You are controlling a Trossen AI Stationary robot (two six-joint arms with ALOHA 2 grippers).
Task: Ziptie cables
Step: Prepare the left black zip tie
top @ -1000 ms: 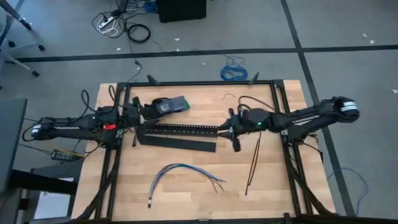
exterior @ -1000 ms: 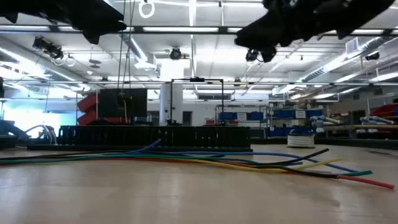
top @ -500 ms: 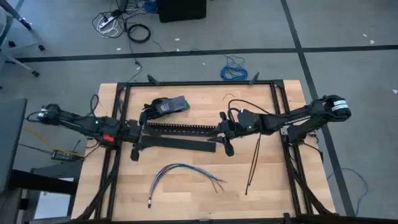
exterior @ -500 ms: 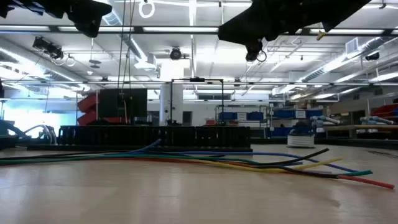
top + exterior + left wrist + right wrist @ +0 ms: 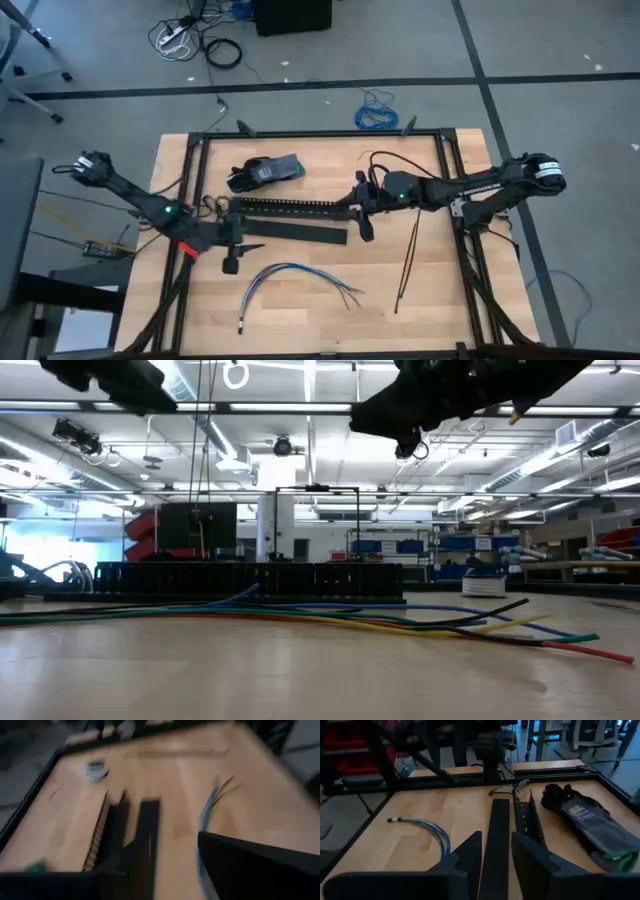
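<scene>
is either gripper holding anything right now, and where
Nothing is held. The left gripper and right gripper are both open and empty above the table; the cables and zipties lie untouched.

Loose curved cables point(image 5: 290, 275) flat mid-table; two straight black zipties point(image 5: 408, 257) close together, rightward.

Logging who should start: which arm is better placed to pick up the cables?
Probably the left. Its claw hangs open just beside the cables, near their bundled end. The right claw, also open, sits over the end of the black channel, farther from the cables and closer to the zipties.
</scene>
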